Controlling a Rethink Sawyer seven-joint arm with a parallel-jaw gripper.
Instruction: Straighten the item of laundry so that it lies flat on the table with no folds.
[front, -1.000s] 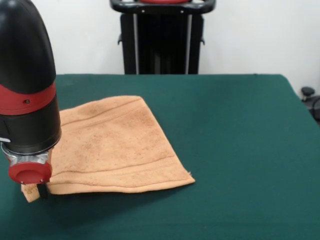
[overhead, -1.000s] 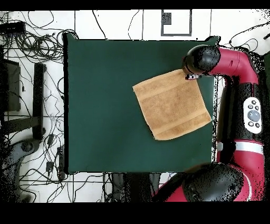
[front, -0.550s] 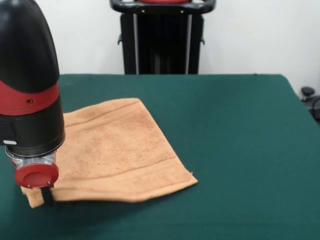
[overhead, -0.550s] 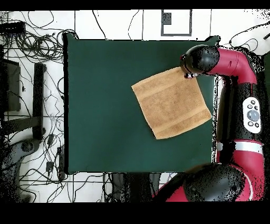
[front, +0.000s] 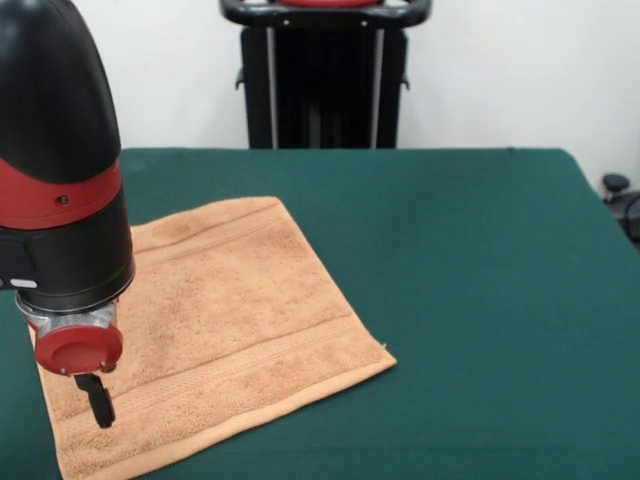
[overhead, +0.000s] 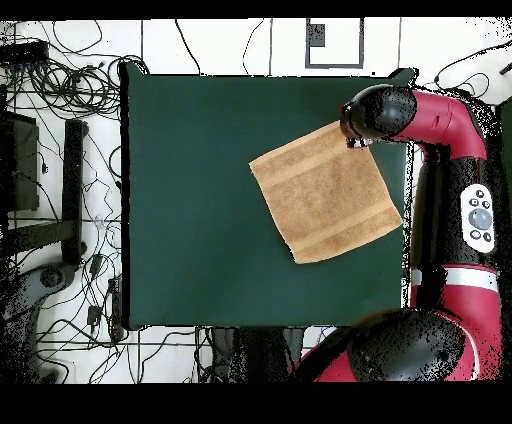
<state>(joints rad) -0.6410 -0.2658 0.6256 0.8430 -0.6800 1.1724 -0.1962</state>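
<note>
Robot lab: cable tangle (overhead: 60, 70) on tiled floor, felt-covered table (overhead: 200, 200).

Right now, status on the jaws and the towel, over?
Gripper above the towel's near corner, holding nothing; jaws open. Towel spread flat on the green table, no folds showing. Nothing else on the table.

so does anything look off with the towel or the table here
Nothing stands out. The towel lies spread in one flat layer on the green table, with no fold showing in either view. It sits turned at an angle to the table's edges, near one side, and the hand hangs over its corner.
</note>
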